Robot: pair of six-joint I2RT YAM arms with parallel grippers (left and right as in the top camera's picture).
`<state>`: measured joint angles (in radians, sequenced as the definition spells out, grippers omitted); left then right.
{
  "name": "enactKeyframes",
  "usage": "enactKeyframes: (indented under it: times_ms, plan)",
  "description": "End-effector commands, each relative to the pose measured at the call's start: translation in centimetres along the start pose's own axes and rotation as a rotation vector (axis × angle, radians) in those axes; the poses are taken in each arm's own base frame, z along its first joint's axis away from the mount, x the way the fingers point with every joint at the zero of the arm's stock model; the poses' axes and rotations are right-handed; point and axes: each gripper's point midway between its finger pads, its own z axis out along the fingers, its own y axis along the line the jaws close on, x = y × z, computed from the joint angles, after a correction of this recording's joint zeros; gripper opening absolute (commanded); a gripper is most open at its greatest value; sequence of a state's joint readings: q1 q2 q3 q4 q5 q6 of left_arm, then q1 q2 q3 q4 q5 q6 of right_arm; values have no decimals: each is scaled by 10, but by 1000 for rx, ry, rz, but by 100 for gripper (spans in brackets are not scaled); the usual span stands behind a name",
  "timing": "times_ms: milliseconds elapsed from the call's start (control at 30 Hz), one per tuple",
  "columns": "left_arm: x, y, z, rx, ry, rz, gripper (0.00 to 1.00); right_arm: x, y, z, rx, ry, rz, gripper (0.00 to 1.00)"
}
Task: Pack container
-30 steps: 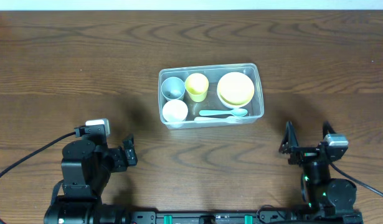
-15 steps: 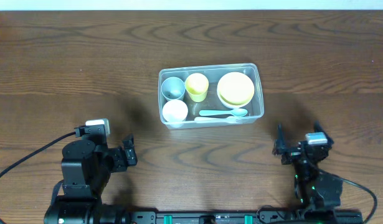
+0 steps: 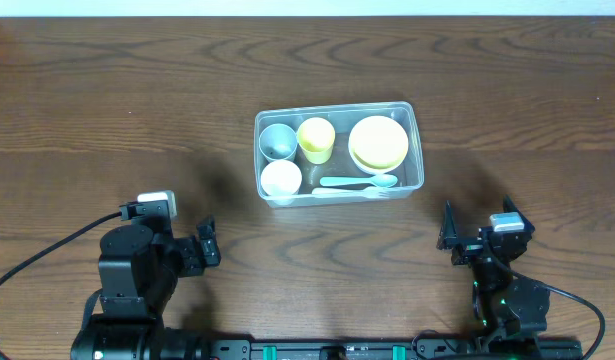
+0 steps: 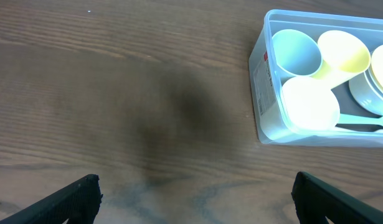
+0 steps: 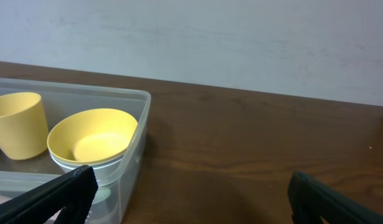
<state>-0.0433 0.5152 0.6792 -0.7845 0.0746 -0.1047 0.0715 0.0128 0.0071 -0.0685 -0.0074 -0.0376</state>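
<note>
Left claw (image 3: 209,245): fingers spread wide with nothing between them, well up over the bare wood.
Right claw (image 3: 475,232): also spread wide and empty.
Container (image 3: 340,150): flat on the table (image 3: 107,110), ahead and to the right of the left claw and ahead and to the left of the right claw, well apart from both.
Nearest the left claw: a white cup (image 3: 281,178), with a grey cup (image 3: 278,141) just beyond it.
Nearest the right claw: a yellow bowl (image 3: 378,141) (nested in a paler one).
Between them: a yellow cup (image 3: 316,138) and a pale teal spoon (image 3: 357,182) along the near wall.
</note>
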Motion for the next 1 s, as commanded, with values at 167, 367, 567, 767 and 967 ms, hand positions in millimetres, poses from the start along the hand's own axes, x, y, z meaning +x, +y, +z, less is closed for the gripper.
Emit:
enactKeyframes:
  times_ms: [167, 367, 567, 767, 967]
  plan:
    - [0, 1, 0, -6, -1, -4, 98, 0, 3, 0, -11, -2, -12, 99]
    - [0, 1, 0, -6, -1, -4, 98, 0, 3, 0, -11, -2, -12, 99]
    - [32, 9, -5, -36, 99, -1, 98, 0, 3, 0, -11, -2, -12, 99]
    - [35, 9, 4, -12, -65, 127, 98, 0, 3, 0, -11, -2, -12, 99]
    - [9, 5, 25, -6, -365, 276, 98, 0, 3, 0, -11, -2, -12, 99]
